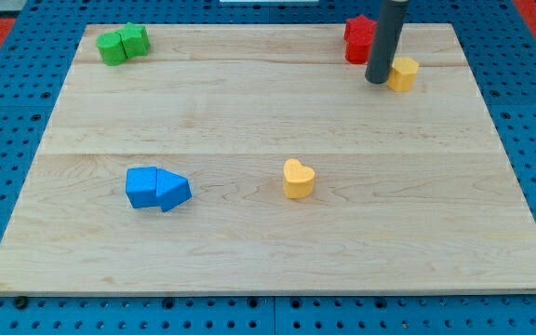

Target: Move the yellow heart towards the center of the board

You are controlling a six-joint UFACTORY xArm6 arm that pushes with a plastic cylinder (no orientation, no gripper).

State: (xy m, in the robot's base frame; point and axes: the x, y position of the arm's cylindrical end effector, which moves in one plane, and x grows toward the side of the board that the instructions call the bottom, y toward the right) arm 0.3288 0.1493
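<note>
The yellow heart [298, 179] lies on the wooden board [268, 121], a little below and to the right of the board's middle. My tip [378, 80] is at the view's upper right, far from the heart. It stands just left of a yellow block [403, 73], touching or nearly touching it, and right below the red blocks [358, 39], which the rod partly hides.
Two green blocks [123, 43] sit together at the board's upper left corner. A blue cube [141, 186] and a blue wedge-like block [173, 191] touch each other at the lower left. Blue pegboard [7, 112] surrounds the board.
</note>
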